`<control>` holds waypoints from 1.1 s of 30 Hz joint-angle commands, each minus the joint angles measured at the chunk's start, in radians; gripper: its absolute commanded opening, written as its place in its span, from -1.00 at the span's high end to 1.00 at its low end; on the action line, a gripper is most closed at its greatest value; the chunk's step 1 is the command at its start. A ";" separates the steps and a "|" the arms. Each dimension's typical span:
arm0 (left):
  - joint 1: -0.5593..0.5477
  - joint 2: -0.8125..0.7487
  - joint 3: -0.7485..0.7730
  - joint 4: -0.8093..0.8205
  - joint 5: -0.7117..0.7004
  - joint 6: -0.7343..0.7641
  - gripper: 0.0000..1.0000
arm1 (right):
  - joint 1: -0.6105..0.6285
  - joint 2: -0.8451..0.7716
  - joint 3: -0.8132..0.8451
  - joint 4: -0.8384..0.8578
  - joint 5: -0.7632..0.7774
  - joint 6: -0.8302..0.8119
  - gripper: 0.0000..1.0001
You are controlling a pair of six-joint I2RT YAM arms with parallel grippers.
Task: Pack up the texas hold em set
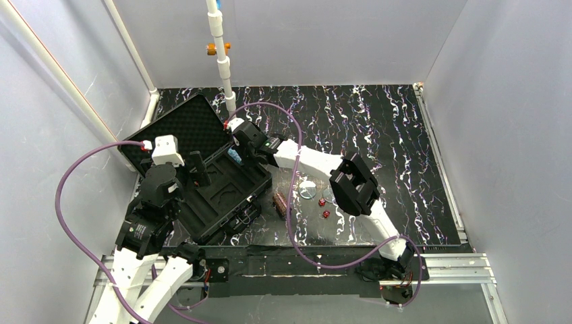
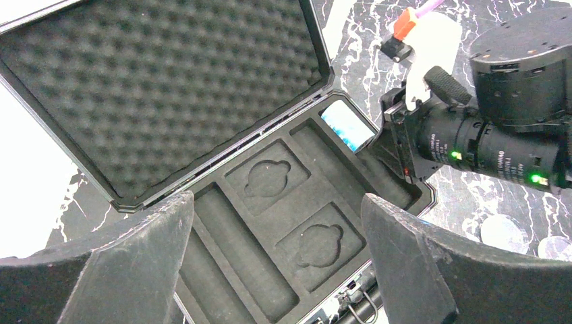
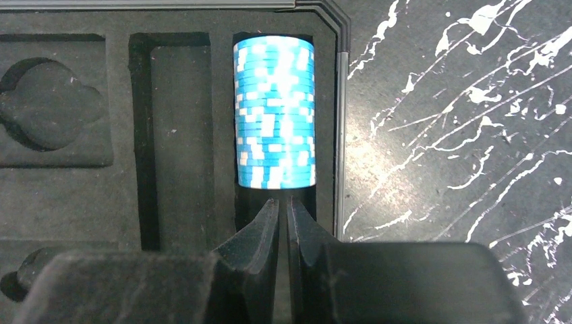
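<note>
The black case (image 1: 222, 197) lies open at the left, its foam lid (image 1: 181, 127) folded back. A blue-white chip stack (image 3: 274, 131) lies on its side in the case's rightmost slot; it also shows in the left wrist view (image 2: 346, 125). My right gripper (image 3: 283, 202) is shut and empty, its tips right at the stack's near end, over the same slot (image 1: 237, 150). My left gripper (image 2: 276, 202) is open and empty above the case's card pockets (image 1: 199, 169). A brown chip stack (image 1: 280, 202), two red dice (image 1: 324, 207) and two clear discs (image 1: 307, 189) lie on the table right of the case.
The tabletop (image 1: 391, 148) is black with white marbling. A white post (image 1: 221, 54) stands at the back behind the case. The right arm's elbow (image 1: 352, 185) hangs over the discs and dice. Grey walls close in the back and both sides.
</note>
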 commanded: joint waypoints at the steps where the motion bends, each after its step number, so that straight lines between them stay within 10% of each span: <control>1: -0.001 0.011 -0.010 -0.001 -0.017 0.003 -0.87 | -0.004 0.029 0.075 0.033 -0.005 0.006 0.67; 20: 0.001 0.031 -0.027 0.041 0.039 0.024 -0.97 | -0.012 0.003 0.080 0.028 0.013 -0.005 0.50; 33: 0.000 0.223 -0.028 0.096 0.432 0.007 -0.99 | -0.035 -0.428 -0.219 0.003 0.168 0.000 -0.42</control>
